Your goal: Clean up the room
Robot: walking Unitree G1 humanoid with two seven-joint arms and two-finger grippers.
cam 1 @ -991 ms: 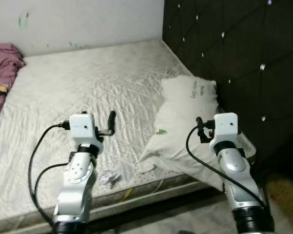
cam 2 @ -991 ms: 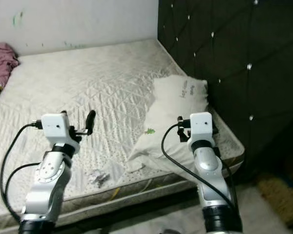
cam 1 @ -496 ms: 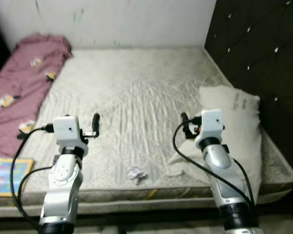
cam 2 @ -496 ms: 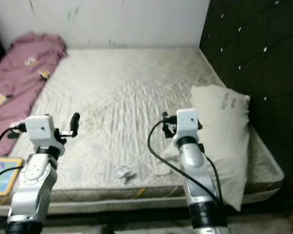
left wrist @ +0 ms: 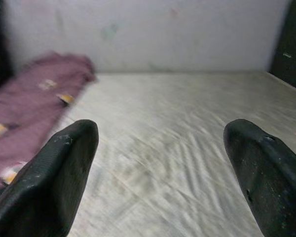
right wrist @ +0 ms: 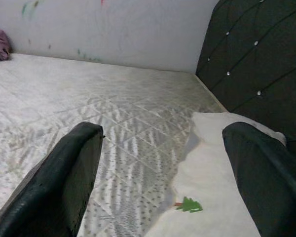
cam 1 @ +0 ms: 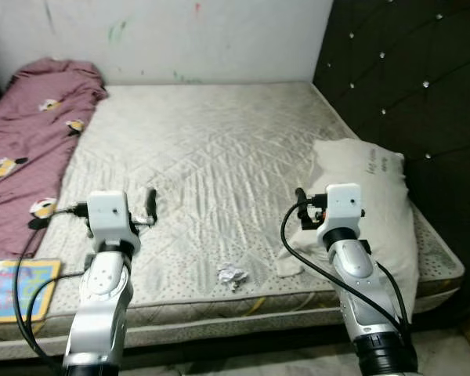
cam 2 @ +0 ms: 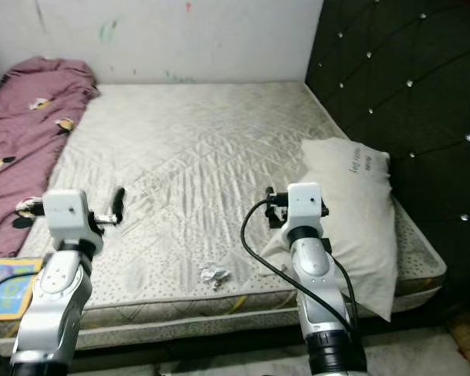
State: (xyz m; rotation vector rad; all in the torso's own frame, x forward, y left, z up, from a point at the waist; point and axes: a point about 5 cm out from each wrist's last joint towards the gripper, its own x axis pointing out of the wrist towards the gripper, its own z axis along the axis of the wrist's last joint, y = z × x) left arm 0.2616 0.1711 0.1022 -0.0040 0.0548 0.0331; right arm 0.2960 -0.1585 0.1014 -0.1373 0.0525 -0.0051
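A white quilted mattress lies before me. A crumpled bit of white paper sits near its front edge, between my two arms. A maroon blanket with small printed figures is bunched along the left side. A white pillow lies at the right, against the headboard. My left gripper hovers open above the mattress's front left part, nothing between its fingers. My right gripper is open too, just left of the pillow, holding nothing.
A dark tufted headboard with studs rises along the right. A white wall with paint marks closes the far side. A colourful book lies at the front left corner. The floor shows below the bed's front edge.
The camera has swung left across the bed, bringing the blanket and the book into view. Both arms keep the same raised pose with their fingers apart.
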